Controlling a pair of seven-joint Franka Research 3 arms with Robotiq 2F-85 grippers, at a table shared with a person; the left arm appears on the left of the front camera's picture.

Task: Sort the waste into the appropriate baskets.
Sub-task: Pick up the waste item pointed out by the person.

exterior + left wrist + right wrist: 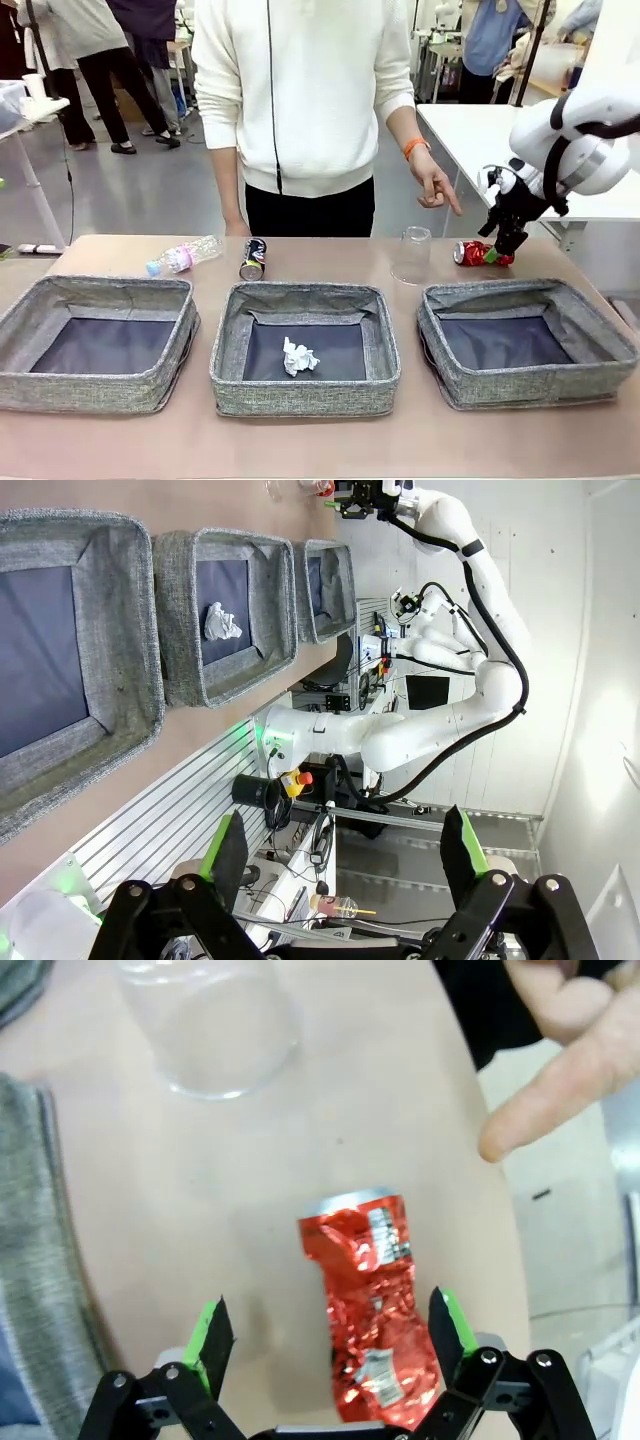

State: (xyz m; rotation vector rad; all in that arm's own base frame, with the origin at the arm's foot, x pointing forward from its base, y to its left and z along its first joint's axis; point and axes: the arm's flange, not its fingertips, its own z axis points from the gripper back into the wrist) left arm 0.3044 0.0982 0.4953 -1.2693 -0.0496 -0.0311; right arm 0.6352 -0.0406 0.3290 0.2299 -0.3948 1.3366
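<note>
Red crushed can [365,1300] on the table [200,1190] is straddled for pickup by the right end effector [330,1322], wide open and empty; closing squarely is called for next.

Front view across table [320,450], right wrist close above same red can [375,1310]

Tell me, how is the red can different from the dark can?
The red can is crushed; the dark can looks smooth and whole. The red can is shiny red; the dark can is black with print. The red can lies behind the right basket, between the open right pincer's fingers; the dark can sits behind the middle basket. Both are on the table, outside the baskets.
</note>
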